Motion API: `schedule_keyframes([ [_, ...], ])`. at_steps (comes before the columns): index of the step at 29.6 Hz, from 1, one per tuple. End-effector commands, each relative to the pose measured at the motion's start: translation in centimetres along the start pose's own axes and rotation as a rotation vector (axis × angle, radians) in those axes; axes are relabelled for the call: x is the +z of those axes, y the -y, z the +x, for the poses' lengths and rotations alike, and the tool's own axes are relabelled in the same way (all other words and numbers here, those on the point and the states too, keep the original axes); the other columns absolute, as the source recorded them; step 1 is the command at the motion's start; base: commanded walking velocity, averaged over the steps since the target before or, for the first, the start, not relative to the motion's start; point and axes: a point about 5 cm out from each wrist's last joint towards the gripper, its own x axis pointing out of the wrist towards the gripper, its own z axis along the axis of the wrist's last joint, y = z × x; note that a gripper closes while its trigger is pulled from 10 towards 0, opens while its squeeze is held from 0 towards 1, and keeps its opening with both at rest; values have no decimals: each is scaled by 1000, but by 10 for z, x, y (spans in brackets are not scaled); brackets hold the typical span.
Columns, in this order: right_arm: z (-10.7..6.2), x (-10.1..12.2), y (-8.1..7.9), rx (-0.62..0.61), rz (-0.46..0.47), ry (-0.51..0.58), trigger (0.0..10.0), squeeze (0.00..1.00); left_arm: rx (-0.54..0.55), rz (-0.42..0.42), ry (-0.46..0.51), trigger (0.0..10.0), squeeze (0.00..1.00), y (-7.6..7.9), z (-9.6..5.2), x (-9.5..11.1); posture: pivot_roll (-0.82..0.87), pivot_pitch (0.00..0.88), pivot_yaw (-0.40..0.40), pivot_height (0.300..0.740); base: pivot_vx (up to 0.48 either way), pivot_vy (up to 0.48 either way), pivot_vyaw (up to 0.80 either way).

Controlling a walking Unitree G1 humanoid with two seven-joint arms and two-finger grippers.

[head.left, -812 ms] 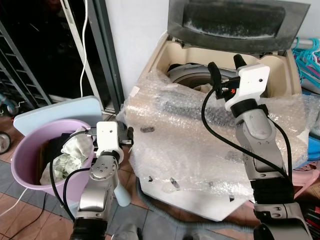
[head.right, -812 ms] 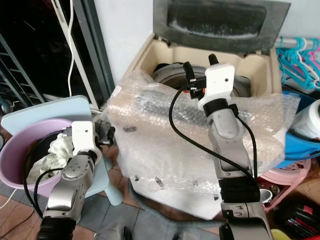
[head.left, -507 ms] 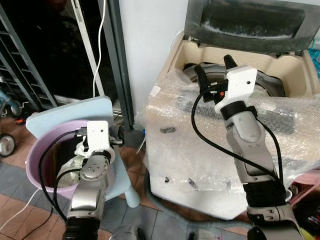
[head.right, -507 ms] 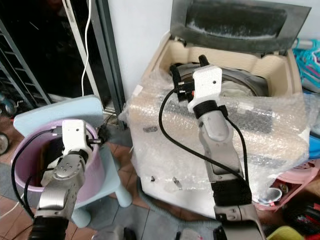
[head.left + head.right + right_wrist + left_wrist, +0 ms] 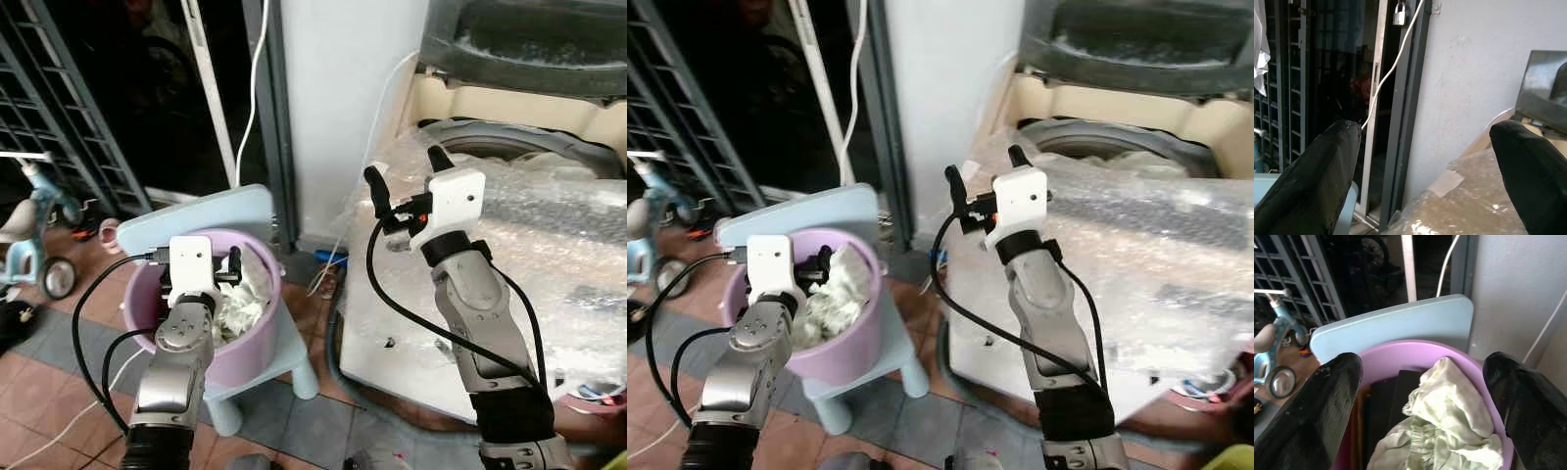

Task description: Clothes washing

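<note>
Left end effector (image 5: 217,262) open above pale clothes (image 5: 1442,431) in pink basin (image 5: 257,338); right end effector (image 5: 407,186) open. Next: descend, grasp.

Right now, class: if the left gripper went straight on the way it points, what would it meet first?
Most likely the pale blue chair back behind the pink basin; the left gripper has its fingers open above the basin. Depth is uncertain.

- A white plastered wall (image 5: 343,88) with a white cable (image 5: 257,59) hanging beside it.
- A dark metal grille (image 5: 59,117).
- A reddish tiled floor (image 5: 59,411) carrying a small blue tricycle (image 5: 39,235).
</note>
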Motion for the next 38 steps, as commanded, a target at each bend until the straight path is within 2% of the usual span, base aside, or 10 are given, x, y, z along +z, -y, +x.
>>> schedule_keyframes([
  [1, 3, 5, -6, 18, 12, 20, 10000, 1000, 17, 21, 24, 10000, 0, -8, 0, 4, -58, 0, 47, 740, 0, 0, 638],
  [9, -1, -3, -11, 36, 39, -28, 10000, 1000, 26, 30, 10, 10000, 0, -14, -2, 1, -57, 0, 47, 740, 0, 0, 204],
  [10, -1, -4, -11, 37, 38, -34, 10000, 604, 28, 21, 9, 10000, 0, -15, -2, 0, -57, 0, 47, 740, 0, 0, 0],
  [11, -2, -5, -11, 36, 38, -40, 10000, 384, 28, 18, 10, 10000, 0, -15, -2, 0, -59, 0, 46, 740, 0, 0, 0],
  [12, -2, -7, -12, 37, 34, -56, 10000, 0, 26, 18, 14, 10000, 0, -15, -2, 0, -58, 0, 46, 740, 0, 0, 0],
  [21, -8, -27, -15, 73, 16, -185, 10000, 0, 17, 20, 10, 10000, 0, -16, -3, -1, -59, 0, 46, 740, 299, 0, 0],
  [28, -20, -49, -28, 200, -24, -326, 10000, 0, 24, 12, -18, 10000, 0, -16, -4, -4, -54, 0, 42, 740, 401, 202, 229],
  [32, -21, -53, -28, 183, -4, -362, 10000, 0, 23, 21, -21, 10000, 0, -15, -4, -4, -52, 0, 38, 740, 371, 304, 600],
  [34, -22, -61, -23, 129, 14, -435, 10000, 0, 18, 30, -12, 10000, 0, -14, -4, -4, -47, 0, 34, 740, 142, 124, 0],
  [38, -25, -70, -19, 110, 2, -501, 10000, 0, 11, 36, -22, 10000, 0, -12, -5, -5, -41, 0, 31, 740, 0, 0, 0],
])
